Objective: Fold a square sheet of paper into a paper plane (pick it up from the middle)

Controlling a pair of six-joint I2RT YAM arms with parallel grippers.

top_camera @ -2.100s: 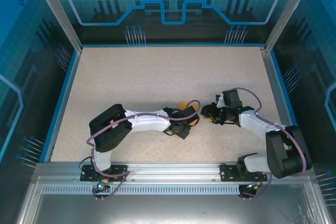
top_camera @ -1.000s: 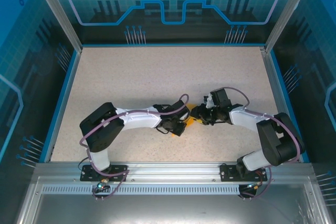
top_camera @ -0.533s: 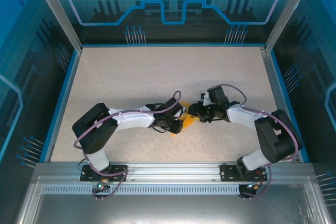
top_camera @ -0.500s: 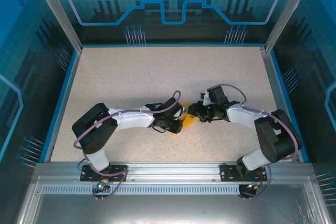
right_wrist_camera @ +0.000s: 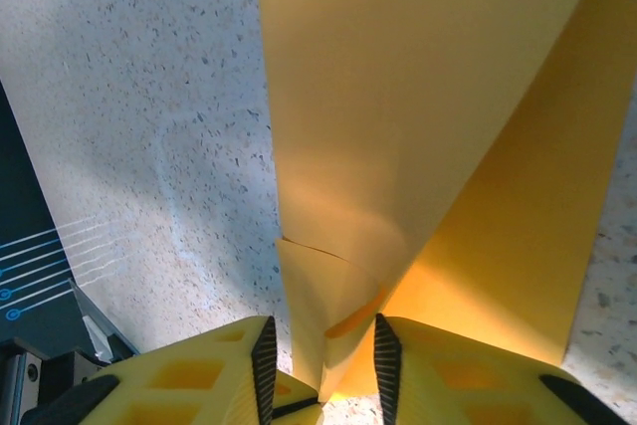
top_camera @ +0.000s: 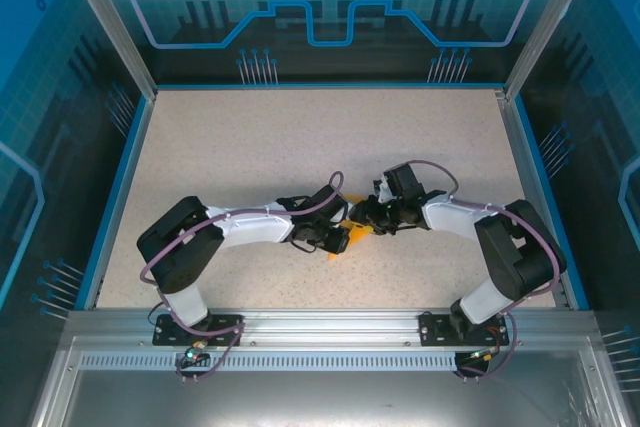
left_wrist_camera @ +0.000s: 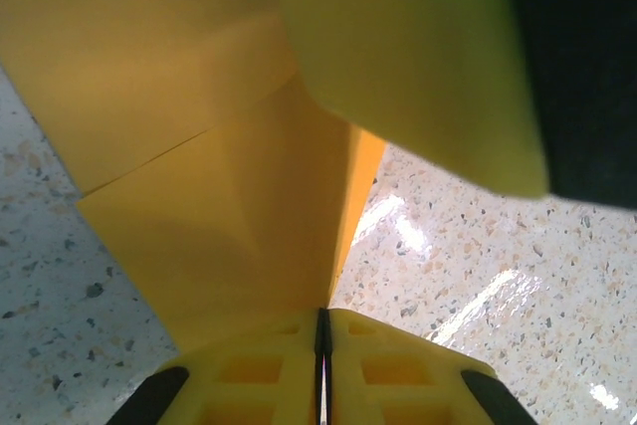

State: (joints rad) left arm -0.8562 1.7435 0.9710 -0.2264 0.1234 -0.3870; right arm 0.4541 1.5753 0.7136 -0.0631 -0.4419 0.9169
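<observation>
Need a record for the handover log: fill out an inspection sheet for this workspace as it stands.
Surface: speckled beige table, unmarked as far as seen.
Job's things: orange paper, creased and partly folded, spanning between the two grippers near the middle-front of the table.
Clutter: nothing seen.
Grippers: left gripper shut on the orange paper; right gripper has its jaws apart, with a loose fold of the paper between them.
Cables: purple cables run along both arms, looping free of the paper.
Surroundings: blue-edged clear enclosure panels; metal rail at the near edge.
</observation>
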